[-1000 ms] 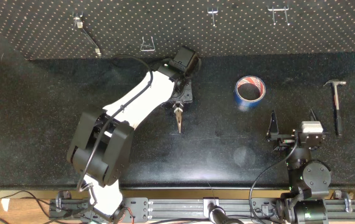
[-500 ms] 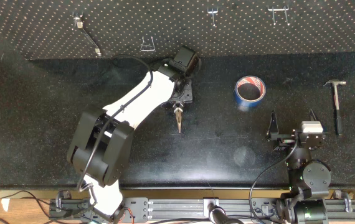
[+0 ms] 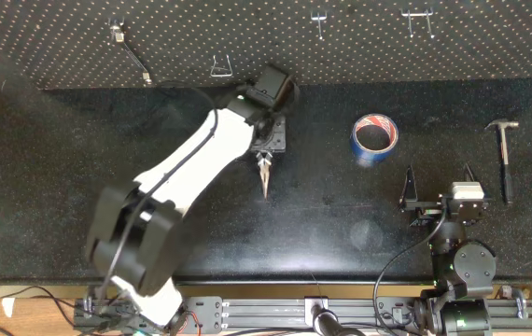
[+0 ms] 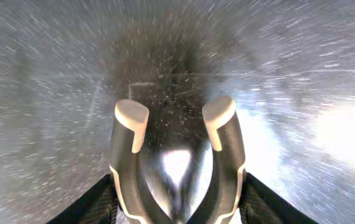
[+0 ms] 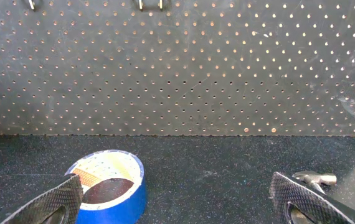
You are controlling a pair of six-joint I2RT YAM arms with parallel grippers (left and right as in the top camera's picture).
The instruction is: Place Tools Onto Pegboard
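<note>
At table (image 3: 61, 187): left claw (image 3: 271, 142) clamped on one pliers (image 3: 266, 175); one tape (image 3: 367, 155), one hammer (image 3: 504, 159); right claw (image 3: 439, 174) apart.

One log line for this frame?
left end effector: holding pliers over middle of table | right end effector: open, empty | table: tape, hammer not hung

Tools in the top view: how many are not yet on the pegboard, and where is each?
3. The pliers are in the left end effector over the middle of the table; the tape roll lies right of centre; the hammer lies at the far right. Its arm may hide others.
</note>
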